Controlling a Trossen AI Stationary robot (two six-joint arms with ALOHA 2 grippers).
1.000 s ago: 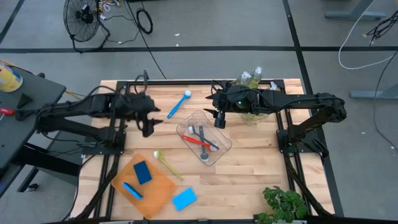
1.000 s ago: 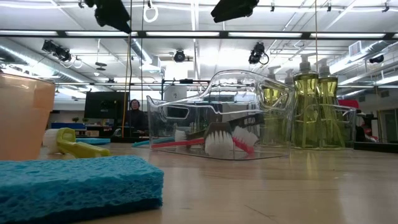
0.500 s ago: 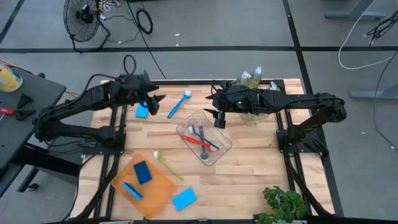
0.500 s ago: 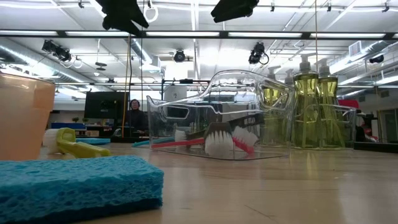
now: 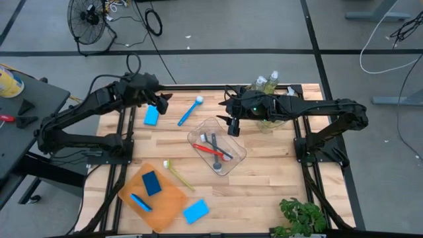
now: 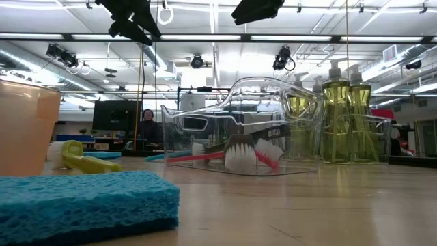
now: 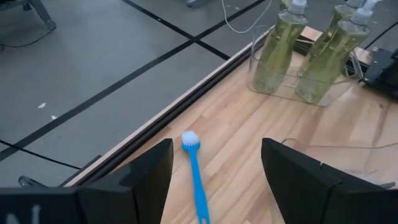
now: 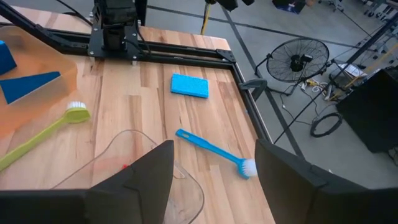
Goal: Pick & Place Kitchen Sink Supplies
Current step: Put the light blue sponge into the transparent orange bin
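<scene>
My left gripper (image 5: 160,100) hangs open above the table's far left part, past a blue sponge (image 5: 151,116) that lies flat; in its wrist view (image 7: 216,149) a blue brush (image 7: 196,174) lies on the wood below. My right gripper (image 5: 232,125) is open above the far rim of a clear tub (image 5: 217,144), which holds a red brush and a grey brush. Soap bottles (image 5: 268,82) stand in a second clear tub at the far edge. A yellow-green brush (image 5: 177,174) and another blue sponge (image 5: 196,211) lie nearer.
The orange tray (image 5: 165,201) sits at the near left with a blue sponge (image 5: 151,182) and another blue piece on it. A green plant (image 5: 304,218) stands at the near right corner. Bare wood shows between the tub and the near edge.
My left gripper has risen and moved toward the table's far edge, away from the spot beside the left frame. The blue sponge it covered a second ago now shows lying flat on the wood. My right arm has kept still.
</scene>
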